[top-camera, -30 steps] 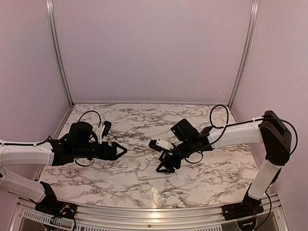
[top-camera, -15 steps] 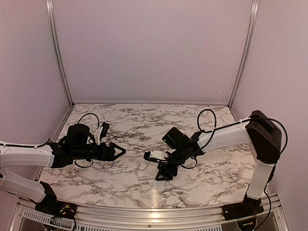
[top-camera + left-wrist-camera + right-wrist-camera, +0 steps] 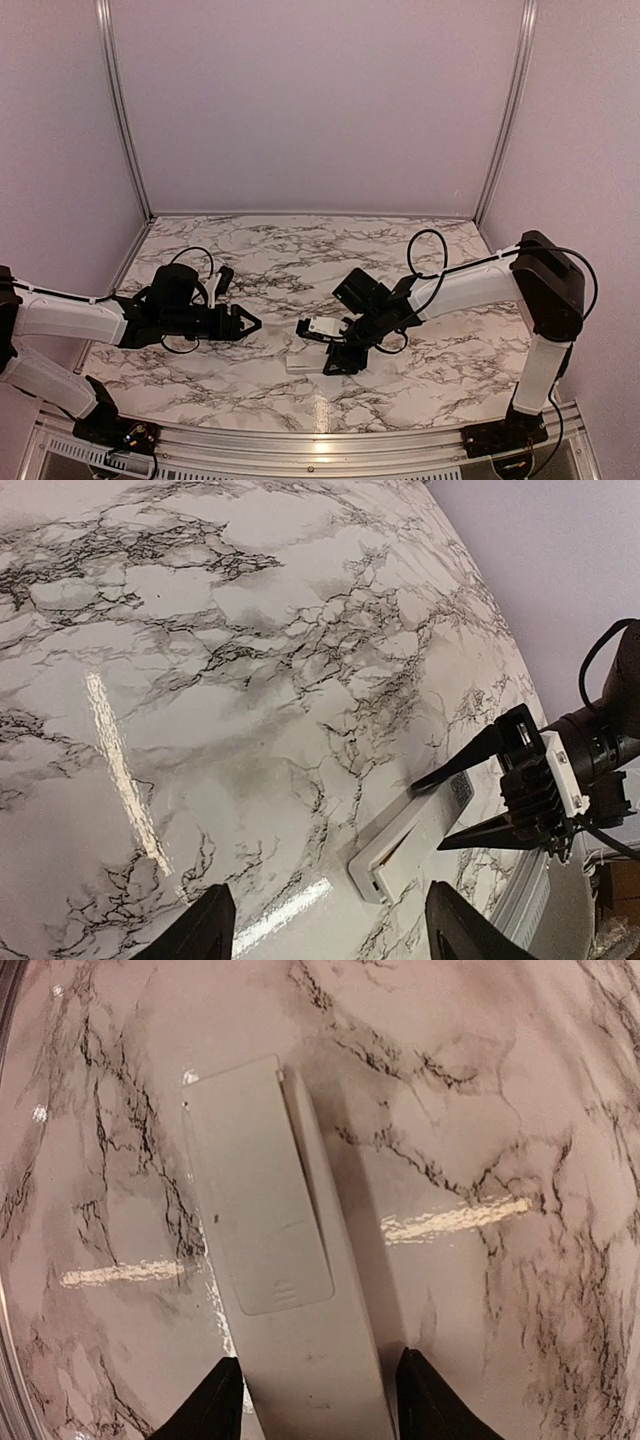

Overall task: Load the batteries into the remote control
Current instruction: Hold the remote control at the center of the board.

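Observation:
The white remote control (image 3: pixel 303 362) lies back-up on the marble table, and no buttons show. Its battery cover (image 3: pixel 262 1200) sits on the back, slightly ajar at the end facing the left arm (image 3: pixel 400 855). A thin copper-coloured sliver shows in that gap; otherwise the batteries are hidden. My right gripper (image 3: pixel 338 362) is open, its fingertips (image 3: pixel 222 1380) straddling the remote's other end (image 3: pixel 315 1380) low over the table. My left gripper (image 3: pixel 256 321) is open and empty, hovering left of the remote; in its wrist view the remote (image 3: pixel 415 840) lies ahead between its fingers (image 3: pixel 215 915).
The marble table (image 3: pixel 300 250) is walled in by lilac panels at the back and sides. The right arm's wrist camera block (image 3: pixel 560 775) and cables (image 3: pixel 425 255) hang just above the remote's right end. A table edge runs at the left of the right wrist view (image 3: pixel 8 1380).
My right gripper has moved left and down and now straddles the remote. My left arm has shifted a little right and lower, still open.

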